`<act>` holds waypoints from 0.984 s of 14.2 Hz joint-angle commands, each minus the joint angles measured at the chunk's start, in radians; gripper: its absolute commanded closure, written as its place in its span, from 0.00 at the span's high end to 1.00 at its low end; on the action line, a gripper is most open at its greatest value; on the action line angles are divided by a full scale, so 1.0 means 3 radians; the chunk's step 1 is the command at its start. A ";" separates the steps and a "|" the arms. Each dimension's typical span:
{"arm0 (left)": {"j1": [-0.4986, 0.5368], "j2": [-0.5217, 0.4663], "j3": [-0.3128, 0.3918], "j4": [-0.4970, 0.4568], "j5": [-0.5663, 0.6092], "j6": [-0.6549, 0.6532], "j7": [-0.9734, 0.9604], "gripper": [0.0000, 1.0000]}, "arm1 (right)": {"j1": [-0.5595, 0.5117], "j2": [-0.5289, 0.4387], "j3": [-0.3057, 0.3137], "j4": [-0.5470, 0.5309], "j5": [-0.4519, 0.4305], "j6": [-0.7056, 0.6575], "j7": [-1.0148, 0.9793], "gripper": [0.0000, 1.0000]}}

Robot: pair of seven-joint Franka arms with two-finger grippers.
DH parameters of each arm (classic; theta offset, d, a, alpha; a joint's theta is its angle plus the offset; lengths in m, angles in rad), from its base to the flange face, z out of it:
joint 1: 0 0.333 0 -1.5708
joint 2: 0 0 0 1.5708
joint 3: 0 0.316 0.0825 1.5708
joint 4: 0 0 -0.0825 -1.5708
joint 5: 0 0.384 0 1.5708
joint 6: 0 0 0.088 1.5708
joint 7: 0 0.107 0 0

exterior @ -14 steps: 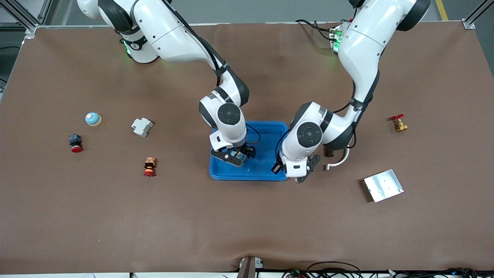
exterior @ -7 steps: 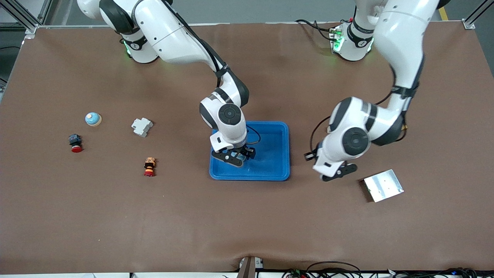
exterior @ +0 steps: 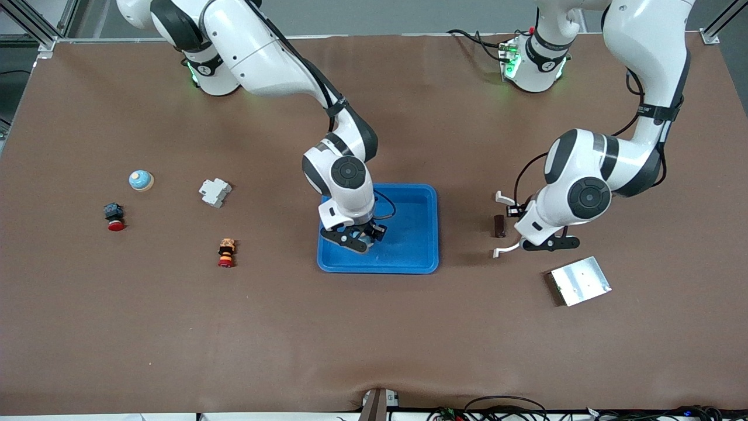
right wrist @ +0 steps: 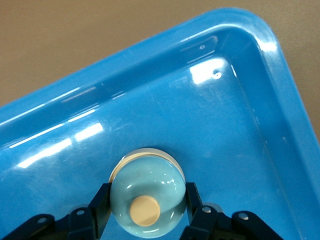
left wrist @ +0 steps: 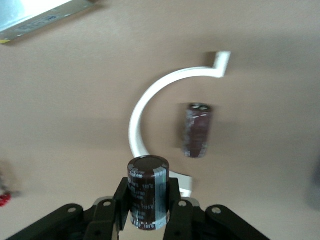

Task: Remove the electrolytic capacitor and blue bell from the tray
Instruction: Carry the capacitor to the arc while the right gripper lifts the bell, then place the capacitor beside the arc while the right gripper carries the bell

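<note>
Right pincer (right wrist: 145,212) pinches the pale-blue domed bell (right wrist: 145,197) inside the shallow bright-blue plastic tray (exterior: 429,234); lift it straight up to clear the rim. Left pincer (left wrist: 148,212) grips a dark cylindrical electrolytic capacitor (left wrist: 147,192) above the brown worktop (exterior: 374,327), beside the tray.

Right arm, entering from the upper left of the front view, bends down to frame centre; right gripper (exterior: 357,238) points downward, its fingers (right wrist: 99,207) closed on the blue bell (right wrist: 146,197). Left arm, from the upper right, folds down at right of centre; left gripper (left wrist: 149,210) clamps the electrolytic capacitor (left wrist: 148,192) upright.
</note>
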 commanded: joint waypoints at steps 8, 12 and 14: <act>0.0345 -0.0092 -0.0029 -0.0536 0.0583 0.1007 0.0192 0.01 | -0.0072 -0.0138 -0.0031 0.0479 -0.0012 -0.0865 -0.0007 0.00; 0.0411 -0.0025 -0.0034 -0.0660 0.0583 0.1402 0.0182 0.01 | -0.0256 -0.0373 -0.0036 0.0382 -0.0012 -0.1207 -0.0497 0.00; 0.0498 -0.0020 -0.0115 -0.0695 0.0583 0.1407 0.0192 0.01 | -0.0358 -0.0683 -0.0036 -0.0025 -0.0028 -0.1152 -0.0727 0.00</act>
